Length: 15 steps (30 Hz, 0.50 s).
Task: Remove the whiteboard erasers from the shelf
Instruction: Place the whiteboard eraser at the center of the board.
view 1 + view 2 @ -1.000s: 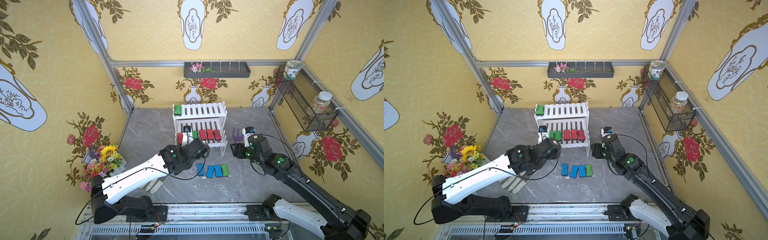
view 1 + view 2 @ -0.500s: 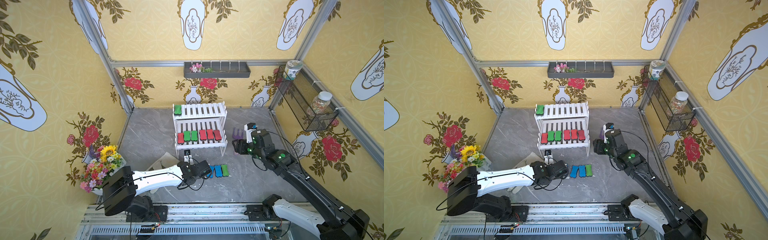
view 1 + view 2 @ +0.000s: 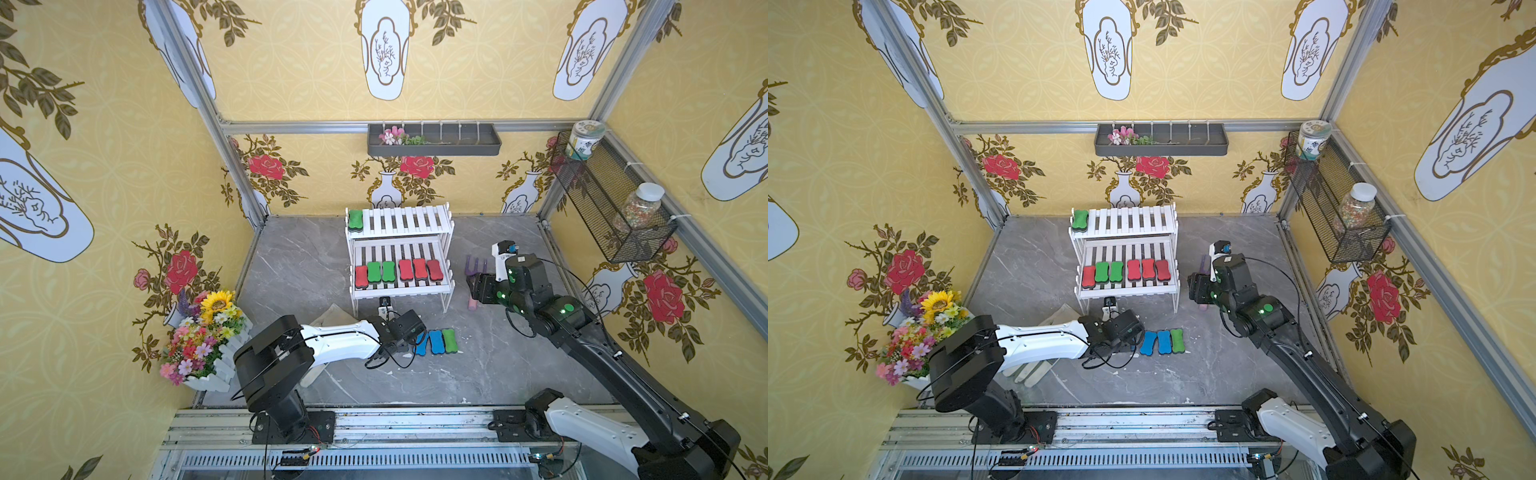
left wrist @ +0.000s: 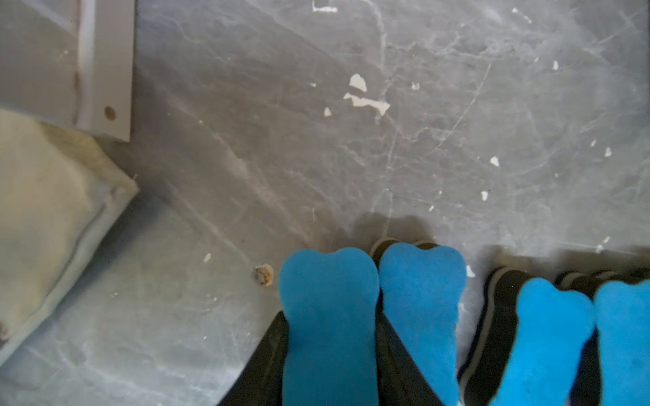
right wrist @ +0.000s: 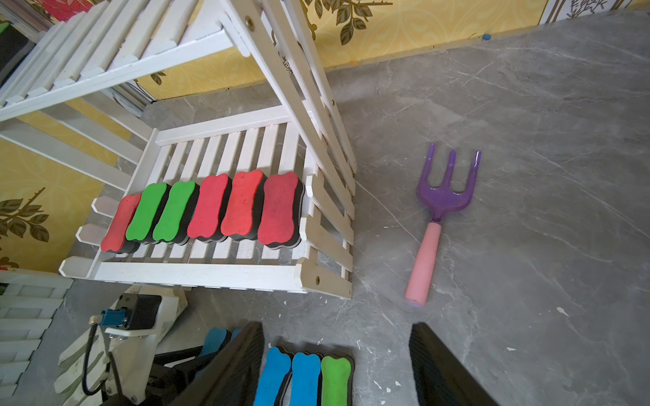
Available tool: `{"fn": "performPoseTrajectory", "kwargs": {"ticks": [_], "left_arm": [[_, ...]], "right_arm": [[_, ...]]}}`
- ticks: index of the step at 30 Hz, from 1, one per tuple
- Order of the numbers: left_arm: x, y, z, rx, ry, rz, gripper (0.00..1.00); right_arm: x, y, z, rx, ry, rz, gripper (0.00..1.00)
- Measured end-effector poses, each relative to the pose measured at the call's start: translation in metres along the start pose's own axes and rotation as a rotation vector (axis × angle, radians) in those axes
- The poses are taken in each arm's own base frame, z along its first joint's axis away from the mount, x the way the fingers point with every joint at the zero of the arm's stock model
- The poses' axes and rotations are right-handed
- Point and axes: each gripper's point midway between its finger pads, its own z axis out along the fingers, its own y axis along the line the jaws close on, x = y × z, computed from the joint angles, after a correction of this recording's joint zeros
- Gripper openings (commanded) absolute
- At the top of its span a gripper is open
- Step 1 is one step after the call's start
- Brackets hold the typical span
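Note:
The white shelf [image 3: 448, 254] carries one green eraser [image 3: 355, 220] on its upper tier. Its lower tier holds a row of red and green erasers [image 5: 207, 207]. On the floor in front lie blue erasers [image 3: 1163, 341] and a green one [image 3: 1177, 340]. My left gripper [image 4: 330, 316] is down at the left end of that floor row, shut on a blue eraser [image 4: 330, 281] beside another blue eraser [image 4: 422, 288]. Whether the held eraser touches the floor is hidden. My right gripper [image 5: 336, 328] hangs open and empty to the right of the shelf.
A purple garden fork [image 5: 444, 197] with a pink handle lies on the floor right of the shelf, under the right arm. Pale gloves [image 3: 1034, 370] lie beneath the left arm. A flower basket [image 3: 203, 336] stands at the left wall. High up are a grey wall tray [image 3: 434, 140] and a mesh basket [image 3: 611, 216].
The left gripper came down to the floor at the left end of the eraser row. The right arm shifted only slightly.

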Motion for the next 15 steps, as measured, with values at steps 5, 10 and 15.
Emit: {"fn": "performPoseTrajectory", "kwargs": {"ticks": [5,10,15], "left_arm": [[0.001,0.0034,0.0024,-0.02,0.004,0.008,0.36],[0.0009,0.0078,0.0033,-0.042,-0.001,0.011,0.45],[0.0022,0.0092,0.0042,-0.049,0.003,0.014,0.56]], "right_arm": [[-0.0006,-0.0002,0.0,0.002,0.0,0.0,0.7],[0.0001,-0.0013,-0.0003,0.007,0.002,-0.001,0.7],[0.0026,-0.0035,-0.0009,0.016,0.012,-0.004,0.7]]}}
